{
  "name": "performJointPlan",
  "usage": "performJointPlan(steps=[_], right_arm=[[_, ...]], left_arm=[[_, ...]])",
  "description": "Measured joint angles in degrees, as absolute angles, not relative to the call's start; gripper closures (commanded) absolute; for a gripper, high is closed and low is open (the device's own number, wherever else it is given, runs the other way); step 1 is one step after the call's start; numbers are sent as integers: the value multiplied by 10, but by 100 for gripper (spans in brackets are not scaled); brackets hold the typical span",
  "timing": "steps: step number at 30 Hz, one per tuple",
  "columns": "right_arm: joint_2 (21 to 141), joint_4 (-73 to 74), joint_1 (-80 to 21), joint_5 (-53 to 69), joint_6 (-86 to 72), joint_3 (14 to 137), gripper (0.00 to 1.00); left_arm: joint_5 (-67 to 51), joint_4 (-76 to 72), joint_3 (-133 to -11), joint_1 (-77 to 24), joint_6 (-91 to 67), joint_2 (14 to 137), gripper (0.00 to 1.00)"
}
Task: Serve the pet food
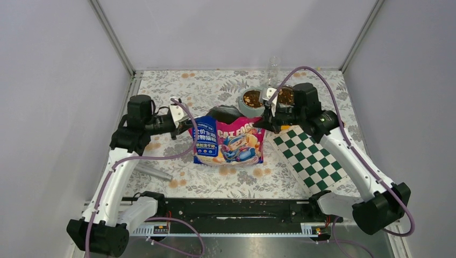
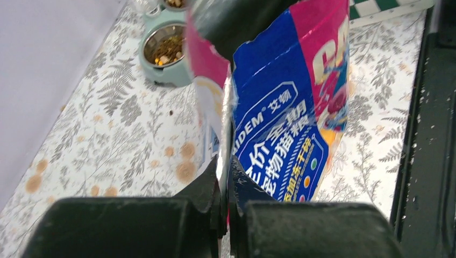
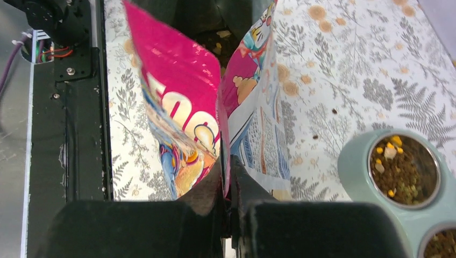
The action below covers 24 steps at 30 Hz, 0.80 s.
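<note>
The cartoon-printed bag (image 1: 228,141) stands open at the table's middle, held at both top corners. My left gripper (image 1: 189,122) is shut on the bag's left edge (image 2: 228,134). My right gripper (image 1: 262,122) is shut on the bag's right edge (image 3: 223,123). Pet food (image 1: 251,98) fills the pale green double bowl (image 1: 258,110) just behind the bag; kibble also shows in the bowl in the right wrist view (image 3: 402,171) and in the left wrist view (image 2: 166,49). A few pellets (image 3: 220,35) show deep inside the bag's mouth.
A green-and-white checkered mat (image 1: 312,153) lies right of the bag. A clear cup (image 1: 274,63) stands at the back edge. A grey rod (image 1: 153,172) lies at the front left. A black rail (image 1: 231,209) runs along the near edge.
</note>
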<state>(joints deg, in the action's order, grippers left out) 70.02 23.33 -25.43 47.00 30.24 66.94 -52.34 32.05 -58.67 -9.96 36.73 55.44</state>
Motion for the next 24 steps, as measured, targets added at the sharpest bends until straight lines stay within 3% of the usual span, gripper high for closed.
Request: performJointPlan(steps=[15,24], right_arm=[[639,267,-213,490,331,640,100],[508,47,-214,441,349,450,95]], left_arm=[[-535,465,-650,-56,457,582,100],[-511,228,-468,-63,442,445,100]])
